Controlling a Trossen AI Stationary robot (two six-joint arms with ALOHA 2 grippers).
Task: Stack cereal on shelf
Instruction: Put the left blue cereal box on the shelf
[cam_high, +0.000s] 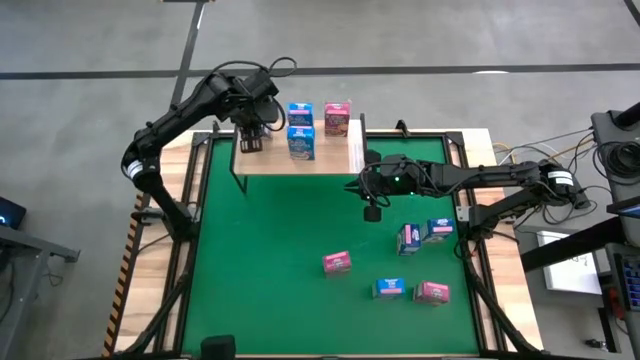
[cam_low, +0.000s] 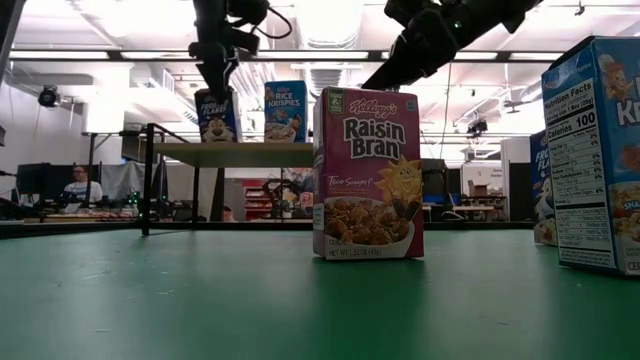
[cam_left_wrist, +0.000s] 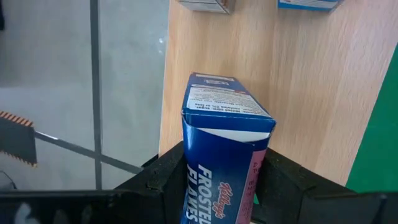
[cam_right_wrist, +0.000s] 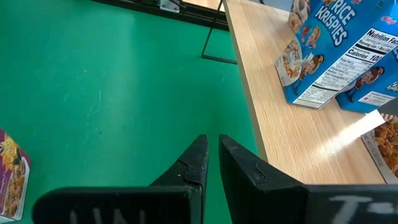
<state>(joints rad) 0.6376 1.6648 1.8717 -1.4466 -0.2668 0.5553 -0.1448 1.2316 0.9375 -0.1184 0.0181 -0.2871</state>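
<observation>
Up top, left hand (cam_left_wrist: 217, 186) part open around Frosted Flakes box (cam_left_wrist: 225, 143) at shelf (cam_left_wrist: 311, 93); right hand (cam_right_wrist: 211, 165) together.

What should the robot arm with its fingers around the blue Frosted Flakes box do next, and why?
Probably close its jaws on the box. The left gripper has its jaws part open around the Frosted Flakes box at the shelf near its left end, with bare wood below it. In the low view the box looks about level with the board, so I cannot tell if it rests on it.

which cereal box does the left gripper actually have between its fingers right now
The blue Frosted Flakes box, upright between the left gripper's part-open fingers at the shelf's left end. The other boxes stand free on the shelf or the green mat.
</observation>
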